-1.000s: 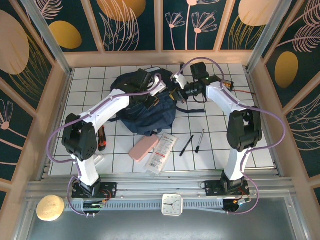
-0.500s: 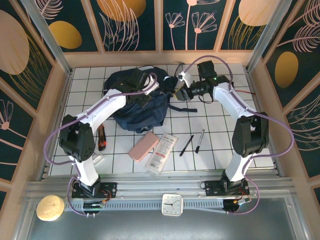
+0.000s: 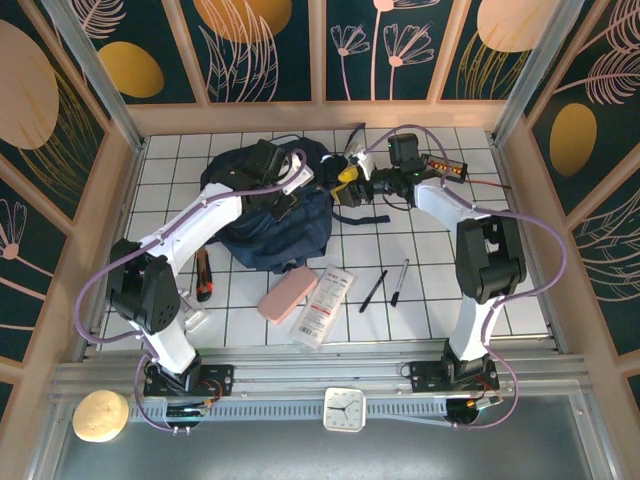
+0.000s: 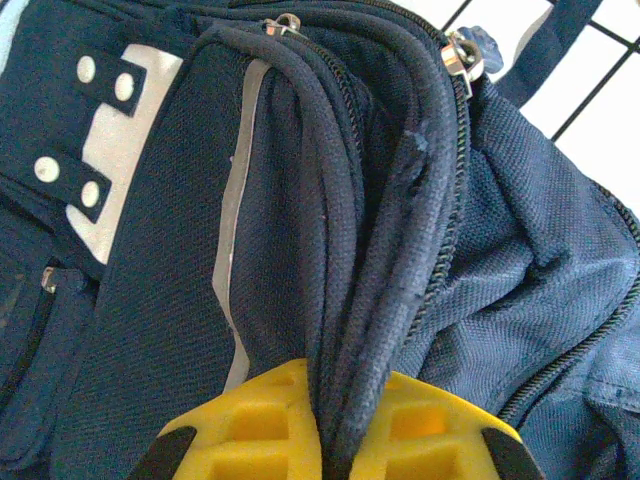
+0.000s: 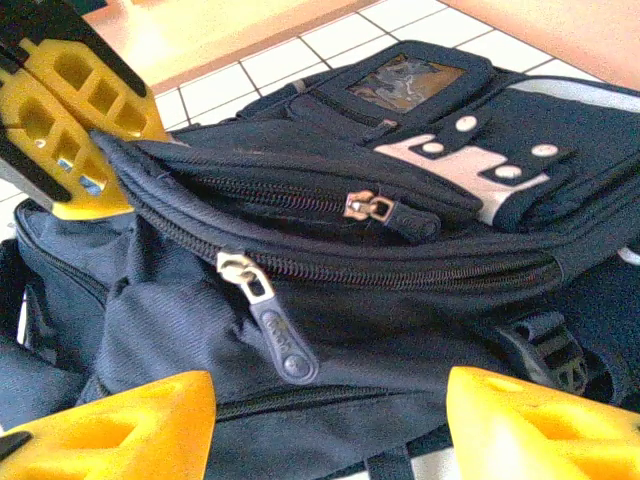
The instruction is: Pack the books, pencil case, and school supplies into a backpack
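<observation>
well, print on the white booklet [image 3: 323,301] is too small to read.

White tiled table [image 3: 430,305], school kit spread across it
Navy backpack [image 3: 285,235] slumped at the far middle; pink pencil case [image 3: 288,297] down by the near edge, white booklet [image 3: 324,305] just beside it on the right; first pen [image 3: 373,290] and second pen [image 3: 398,282] further right, close together; black box with orange lights [image 3: 447,166] at the far right corner; dark-and-orange stick [image 3: 204,277] toward the left edge.

No legible text; print on white booklet [image 3: 322,305] too small to read.
</observation>
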Motion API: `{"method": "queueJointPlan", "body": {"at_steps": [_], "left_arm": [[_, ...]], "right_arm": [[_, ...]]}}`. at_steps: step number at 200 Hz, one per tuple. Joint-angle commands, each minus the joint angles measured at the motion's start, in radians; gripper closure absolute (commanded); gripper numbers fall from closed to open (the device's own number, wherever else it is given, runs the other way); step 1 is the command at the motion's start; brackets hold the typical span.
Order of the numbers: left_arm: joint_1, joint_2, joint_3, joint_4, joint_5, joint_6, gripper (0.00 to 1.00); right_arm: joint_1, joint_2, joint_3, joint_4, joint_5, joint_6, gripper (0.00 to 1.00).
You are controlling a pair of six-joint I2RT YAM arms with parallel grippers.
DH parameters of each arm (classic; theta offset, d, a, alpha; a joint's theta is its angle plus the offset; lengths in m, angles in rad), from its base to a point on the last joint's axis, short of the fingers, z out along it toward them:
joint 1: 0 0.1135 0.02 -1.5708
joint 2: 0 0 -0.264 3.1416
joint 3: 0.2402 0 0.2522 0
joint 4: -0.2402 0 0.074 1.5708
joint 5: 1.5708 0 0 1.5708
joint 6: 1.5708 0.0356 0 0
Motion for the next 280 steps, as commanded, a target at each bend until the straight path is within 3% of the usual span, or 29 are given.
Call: {"method": "queueJointPlan", "body": {"at_steps": [1,77,130,165,215,280], "left_arm": [[0.002,-0.048,0.009,0.040,0.025,0.011,1.00],[0.002,-0.041,0.003,0.044,0.029,0.011,1.00],[0.002,-0.043,-0.002,0.047,0.029,0.012,1.00],[0.002,-0.042,-0.004,0.046,0.032,0.011,1.00],[0.003,-0.037,-0.004,0.047,0.027,0.006,1.00],[0.002,-0.018,0.003,0.039,-0.045,-0.012,1.00]], "right_arm": [[0.009,0.042,0.060,0.036,-0.102,-0.047,0.37],[0.034,0.143,0.158,-0.092,-0.129,-0.115,0.40],[0.045,0.138,0.136,-0.117,-0.118,-0.127,0.49],[0.047,0.136,0.125,-0.065,-0.099,-0.087,0.62],[0.046,0.114,0.118,-0.074,-0.074,-0.083,1.00],[0.070,-0.016,0.094,-0.255,0.078,-0.106,1.00]]}}
